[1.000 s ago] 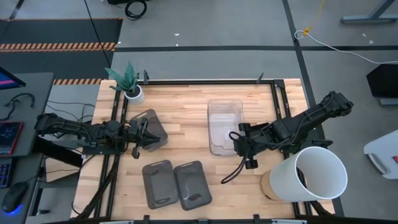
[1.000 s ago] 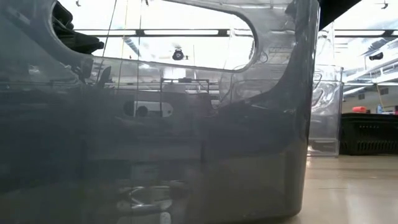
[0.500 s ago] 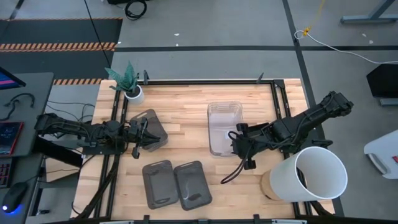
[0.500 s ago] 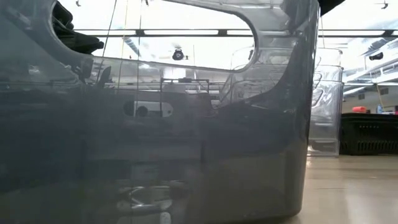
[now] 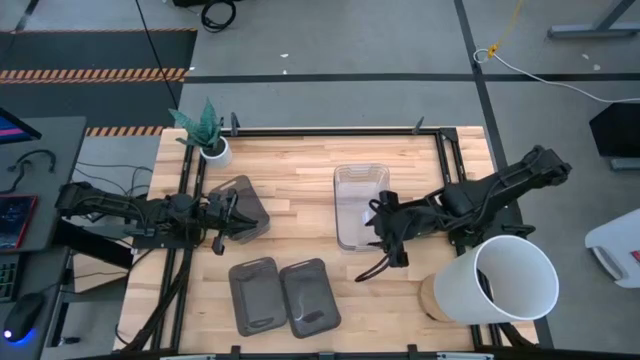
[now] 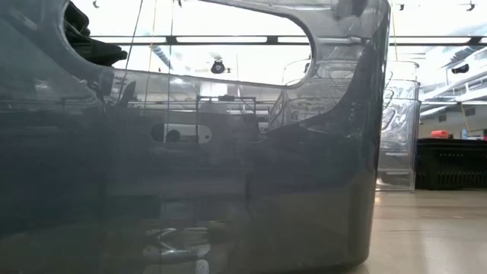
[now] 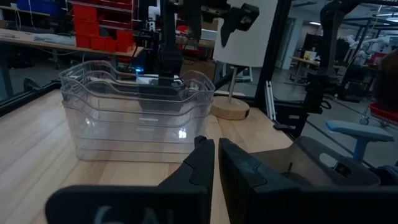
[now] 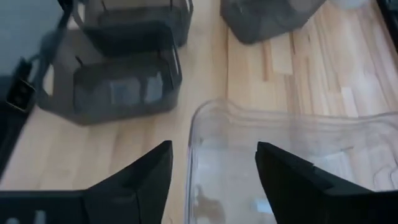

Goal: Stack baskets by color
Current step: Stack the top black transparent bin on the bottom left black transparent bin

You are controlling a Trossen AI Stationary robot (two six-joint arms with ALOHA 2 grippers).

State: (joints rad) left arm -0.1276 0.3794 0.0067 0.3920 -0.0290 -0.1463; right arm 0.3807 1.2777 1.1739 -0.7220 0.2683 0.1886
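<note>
Clear baskets point(image 5: 360, 205) point(image 7: 134, 115) stand nested in one stack at the table's middle. My right gripper point(image 5: 376, 225) point(image 8: 214, 180) hangs open just above the stack's near right end, slanting down, with a finger on either side of the rim point(image 8: 205, 115), clear of it. Two dark grey baskets point(image 5: 255, 295) point(image 5: 308, 295) lie side by side at the near edge. A third dark grey basket point(image 5: 245, 205) sits tilted at the left, by my left gripper point(image 5: 225, 223) point(image 7: 216, 162), which is shut and points level. My left gripper's fingertips overlap the middle of the near side of the tilted dark grey basket in the high view. I cannot tell whether they touch it.
A lamp with a big white shade point(image 5: 505, 280) stands at the near right on a wooden base point(image 7: 230, 109). A small plant pot point(image 5: 213, 150) sits at the far left. One dark grey basket's wall point(image 6: 190, 167) fills most of the low view. Bare wood lies between the stack and the grey baskets.
My right gripper has opened, letting go of the top clear basket, and has risen a little while tipping. The freed basket has settled into the stack.
</note>
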